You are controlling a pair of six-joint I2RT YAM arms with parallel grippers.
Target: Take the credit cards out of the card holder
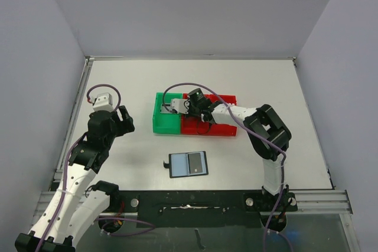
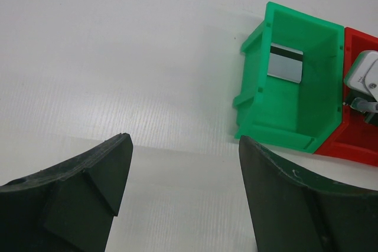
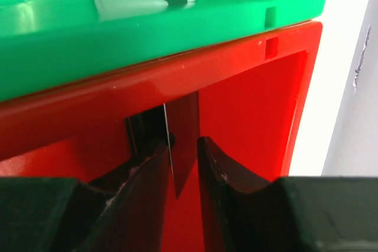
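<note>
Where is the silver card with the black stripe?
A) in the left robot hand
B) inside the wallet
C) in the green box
C: the left wrist view shows the striped card inside the green box, and the left gripper is open and empty.

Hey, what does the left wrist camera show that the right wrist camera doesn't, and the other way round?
Only the left wrist view: the left pincer, open and empty, above the white tabletop. Only the right wrist view: the right pincer down inside the red plastic bin, with a thin flat card nearly edge-on between its fingers; whether it is gripped is unclear. Both: the green plastic bin, the silver-grey card with a black stripe lying in it, and part of the red bin.
</note>
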